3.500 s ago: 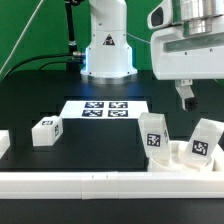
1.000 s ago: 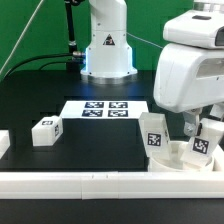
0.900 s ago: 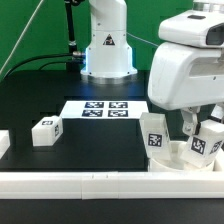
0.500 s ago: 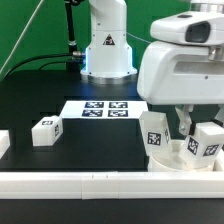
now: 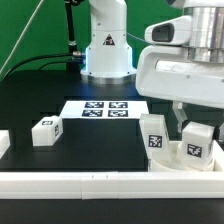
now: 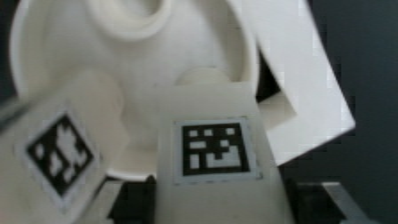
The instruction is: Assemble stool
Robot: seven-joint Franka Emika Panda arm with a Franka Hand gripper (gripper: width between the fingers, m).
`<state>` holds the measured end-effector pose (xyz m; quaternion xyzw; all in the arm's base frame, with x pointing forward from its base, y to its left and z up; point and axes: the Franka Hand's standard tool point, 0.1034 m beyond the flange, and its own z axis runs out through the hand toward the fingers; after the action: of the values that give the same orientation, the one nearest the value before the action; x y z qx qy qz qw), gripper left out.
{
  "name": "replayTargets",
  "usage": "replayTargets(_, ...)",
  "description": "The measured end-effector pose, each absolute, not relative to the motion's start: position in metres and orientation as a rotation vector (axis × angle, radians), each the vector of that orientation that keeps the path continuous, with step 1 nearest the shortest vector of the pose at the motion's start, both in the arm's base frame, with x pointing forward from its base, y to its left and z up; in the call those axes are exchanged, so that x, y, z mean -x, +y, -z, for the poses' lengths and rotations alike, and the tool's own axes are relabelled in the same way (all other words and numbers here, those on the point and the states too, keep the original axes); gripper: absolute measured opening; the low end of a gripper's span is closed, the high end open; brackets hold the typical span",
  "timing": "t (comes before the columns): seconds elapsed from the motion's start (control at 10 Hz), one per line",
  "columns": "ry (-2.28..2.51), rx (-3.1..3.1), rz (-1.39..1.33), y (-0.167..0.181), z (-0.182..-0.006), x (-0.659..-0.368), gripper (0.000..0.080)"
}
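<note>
My gripper (image 5: 192, 128) straddles a leg (image 5: 196, 146) on the seat (image 5: 169, 157); it is clenched on that leg; second leg (image 5: 153, 135) stands beside; third leg (image 5: 45, 131) lies loose, well apart.

The stool's parts are white plastic and carry black-and-white square tags. The lone leg (image 5: 45, 131) lies on the black tabletop toward the exterior view's left, well apart from the rest. At that view's right, the tilted leg (image 5: 153, 136) and the upright leg (image 5: 196, 144) stand near each other at the low seat disc (image 5: 172, 154). In the wrist view the disc's curved wall rises behind them.
</note>
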<state>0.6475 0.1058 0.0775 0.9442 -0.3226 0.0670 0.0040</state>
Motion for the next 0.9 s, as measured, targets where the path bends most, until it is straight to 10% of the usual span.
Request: replayTargets(0.9, -2.225, -2.301, -0.142, 0.1088, -0.0767, -0.6429, 0.0343)
